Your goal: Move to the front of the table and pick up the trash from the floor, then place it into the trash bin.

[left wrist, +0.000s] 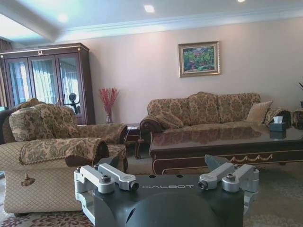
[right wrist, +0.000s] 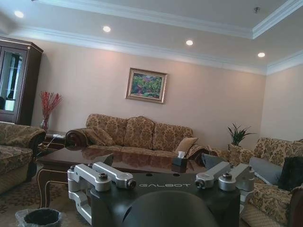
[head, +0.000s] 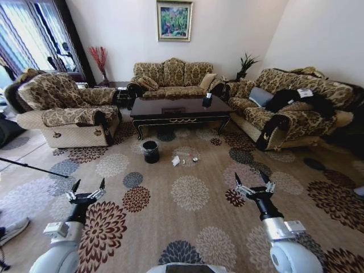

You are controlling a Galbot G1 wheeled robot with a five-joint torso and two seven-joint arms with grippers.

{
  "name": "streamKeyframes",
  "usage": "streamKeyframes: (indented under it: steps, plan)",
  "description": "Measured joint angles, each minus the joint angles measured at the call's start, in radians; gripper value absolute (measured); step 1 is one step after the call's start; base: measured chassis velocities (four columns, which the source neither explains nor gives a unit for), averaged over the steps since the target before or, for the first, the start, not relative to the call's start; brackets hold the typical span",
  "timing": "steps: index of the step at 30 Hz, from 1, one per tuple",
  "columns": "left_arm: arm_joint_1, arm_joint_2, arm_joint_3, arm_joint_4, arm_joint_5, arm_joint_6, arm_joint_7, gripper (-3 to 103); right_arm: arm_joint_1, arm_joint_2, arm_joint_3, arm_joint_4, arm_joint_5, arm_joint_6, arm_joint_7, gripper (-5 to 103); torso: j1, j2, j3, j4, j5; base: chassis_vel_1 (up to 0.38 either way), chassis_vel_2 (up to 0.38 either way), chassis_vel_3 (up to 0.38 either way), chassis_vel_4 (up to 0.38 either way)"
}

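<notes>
- Your left gripper (head: 88, 186) hangs over the flowered carpet (head: 187, 227) at near left, fingers spread apart and holding nothing.
- Your right gripper (head: 252, 180) mirrors it at near right, likewise apart and holding nothing.
- The glossy dark rectangular coffee table (head: 179, 108) stands far ahead.
- The small round black trash bin (head: 151, 151) sits before the table's left end.
- The crumpled white paper trash (head: 176, 161) lies just right of the bin.

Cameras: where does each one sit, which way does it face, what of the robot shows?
Head view: high, looking forward and down at the carpet; left gripper and right gripper open, held low, the trash and trash bin before the table.
Left wrist view: low, level, facing the table; own gripper body.
Right wrist view: low, facing the table; trash bin.
Shared: table, sofa.
</notes>
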Motion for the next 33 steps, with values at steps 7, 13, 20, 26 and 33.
streamKeyframes:
  steps: [7, 13, 20, 26, 33]
  plan:
    - [0.0, -0.001, 0.003, -0.002, -0.002, -0.001, 0.0, 100, -0.002, 0.0, 0.005, 0.007, 0.004, -0.003, 0.001, 100, 0.0, 0.0, 0.0, 0.0, 0.0, 0.0, 0.0, 0.0, 0.0]
    - [-0.002, -0.001, 0.007, 0.0, -0.006, -0.001, 0.0, 100, -0.005, 0.001, 0.009, 0.009, 0.006, -0.003, 0.002, 100, 0.0, 0.0, 0.0, 0.0, 0.0, 0.0, 0.0, 0.0, 0.0]
    - [-0.013, 0.002, 0.013, 0.004, -0.011, 0.0, 0.0, 100, -0.006, 0.001, 0.011, 0.013, 0.007, -0.006, 0.004, 100, 0.0, 0.0, 0.0, 0.0, 0.0, 0.0, 0.0, 0.0, 0.0]
    - [-0.022, 0.005, 0.025, 0.013, -0.014, 0.006, 0.0, 100, -0.006, 0.003, 0.014, 0.013, 0.011, -0.009, 0.005, 100, 0.0, 0.0, 0.0, -0.0001, -0.0001, 0.0, 0.0, 0.0, 0.0]
    - [-0.026, 0.009, 0.027, 0.016, -0.021, 0.024, 0.0, 100, -0.006, 0.007, 0.015, 0.017, 0.016, -0.013, 0.007, 100, -0.002, -0.004, -0.002, 0.0, 0.0, 0.0, 0.0, 0.0, 0.0]
